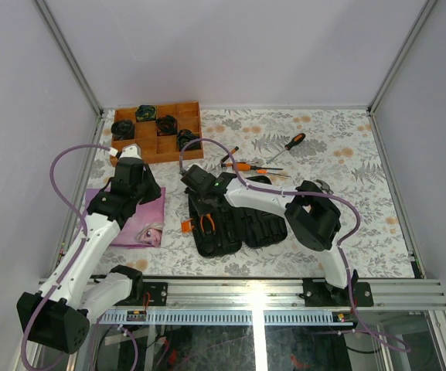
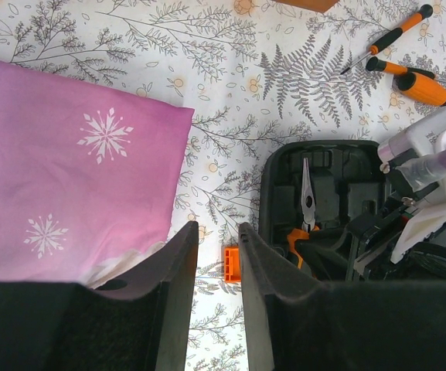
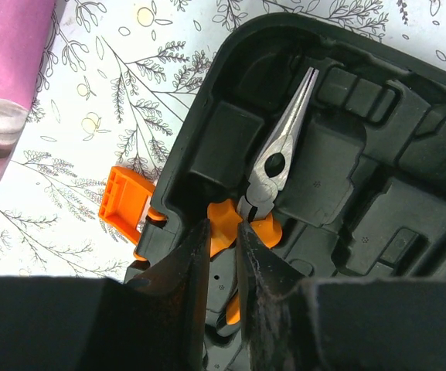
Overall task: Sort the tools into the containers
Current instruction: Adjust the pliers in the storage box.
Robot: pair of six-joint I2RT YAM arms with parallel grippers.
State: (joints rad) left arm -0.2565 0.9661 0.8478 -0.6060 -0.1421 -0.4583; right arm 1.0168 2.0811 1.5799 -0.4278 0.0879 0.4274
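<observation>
Looking down on a white tablecloth [image 1: 354, 224] printed with grey ferns and small orange blossoms, boxed in by pale lilac walls [image 1: 230, 46] and silver metal corner posts [image 1: 68, 54]. Front and centre, a black rounded hard tool case [image 1: 230, 236], lying open on the cloth, orange plastic latch [image 1: 185, 226] poking out at its left edge. Inside, flat in a moulded slot, orange-handled steel needle-nose pliers [image 3: 280, 154]. Right gripper [image 3: 221, 230] down in the case, black fingers [image 3: 184, 263] nearly together, straddling one orange handle; can't tell whether actually pinching it. Left gripper [image 2: 215, 236] off to the left, hanging over the edge of a pink cloth with white snowflakes [image 2: 68, 154], fingers a narrow slit apart, nothing between them. Beyond the case, loose on the print, slim screwdrivers with orange-and-black handles [image 1: 246, 165], plus one more [image 1: 294, 141] angled further right. Back left, against the wall, a brown wooden compartment tray [image 1: 161, 149], dark lumps in several cells, too small to identify.
</observation>
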